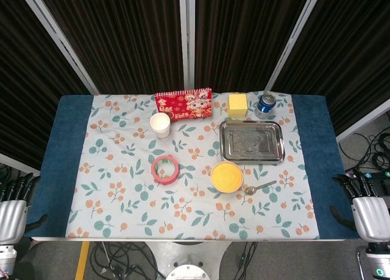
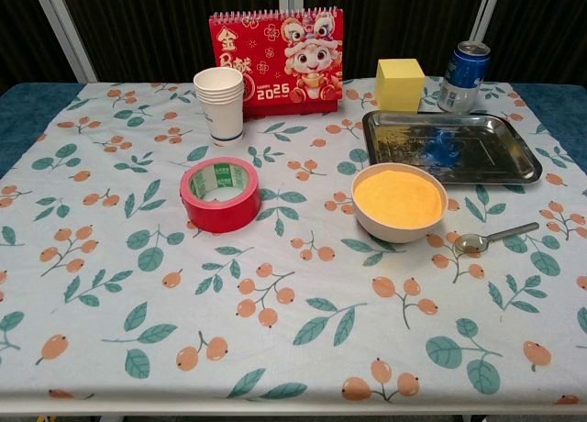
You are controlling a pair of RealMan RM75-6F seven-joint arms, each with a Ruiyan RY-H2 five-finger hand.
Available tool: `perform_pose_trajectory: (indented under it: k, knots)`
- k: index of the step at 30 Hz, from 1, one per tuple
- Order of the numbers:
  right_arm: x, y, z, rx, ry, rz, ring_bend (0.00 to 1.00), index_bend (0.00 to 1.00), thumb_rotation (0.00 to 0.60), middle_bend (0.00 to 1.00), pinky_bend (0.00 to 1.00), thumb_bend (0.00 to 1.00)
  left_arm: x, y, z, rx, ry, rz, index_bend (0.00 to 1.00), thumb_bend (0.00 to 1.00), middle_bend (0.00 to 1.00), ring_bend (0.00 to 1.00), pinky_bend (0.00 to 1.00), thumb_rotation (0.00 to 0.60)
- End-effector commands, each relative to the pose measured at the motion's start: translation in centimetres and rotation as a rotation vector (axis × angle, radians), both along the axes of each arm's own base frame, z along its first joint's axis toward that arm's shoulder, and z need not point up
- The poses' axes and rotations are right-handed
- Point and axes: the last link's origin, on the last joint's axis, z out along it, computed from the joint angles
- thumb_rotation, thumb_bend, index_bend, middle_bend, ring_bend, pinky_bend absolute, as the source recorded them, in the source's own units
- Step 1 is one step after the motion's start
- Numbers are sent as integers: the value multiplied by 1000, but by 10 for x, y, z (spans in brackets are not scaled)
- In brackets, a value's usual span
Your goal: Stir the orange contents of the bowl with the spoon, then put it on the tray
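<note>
A cream bowl [image 1: 226, 176] [image 2: 399, 202] filled with orange contents stands right of the table's middle. The metal spoon [image 1: 259, 187] [image 2: 495, 238] lies flat on the cloth just right of the bowl, its scoop toward the bowl. Behind both sits the steel tray [image 1: 251, 141] [image 2: 449, 148], with nothing in it. My left hand [image 1: 12, 210] hangs off the table's left edge and my right hand [image 1: 367, 210] off its right edge; both hold nothing, fingers apart. Neither hand shows in the chest view.
A red tape roll [image 1: 165, 170] [image 2: 220, 194] lies left of the bowl. At the back stand stacked paper cups [image 1: 160, 125] [image 2: 220, 105], a red calendar [image 1: 183, 104] [image 2: 278, 57], a yellow block [image 1: 237, 105] [image 2: 400, 83] and a blue can [image 1: 265, 105] [image 2: 464, 75].
</note>
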Motion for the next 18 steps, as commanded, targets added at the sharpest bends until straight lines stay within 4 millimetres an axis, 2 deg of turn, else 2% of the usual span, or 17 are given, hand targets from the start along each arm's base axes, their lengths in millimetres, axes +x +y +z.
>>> perform_pose_trajectory:
  k: [1,9,12,13,17,18]
  knots:
    - [0,-2,-1,5,3,-1,35,223,600,200,117,213,0,2,0,1,3,-1,185,142,178,119,125,600]
    - [4,-9,-5,27,11,16,36,223,600,205,117,213,0,2,-2,-3,-7,3,186,142,179,119,125,600]
    - [9,-19,-10,45,32,34,99,226,600,252,150,213,0,4,-3,-2,-11,5,185,142,179,119,125,600]
    - [12,-23,-12,54,45,43,175,234,600,309,232,212,-1,4,-3,-4,-10,4,185,143,179,119,125,600]
    - [23,-51,-31,127,103,88,567,281,600,600,691,211,-2,6,-4,-10,-13,5,185,143,179,119,125,600]
    - [25,-57,-37,151,114,94,655,289,600,669,779,211,-2,6,-4,-10,-15,7,185,142,179,119,125,600]
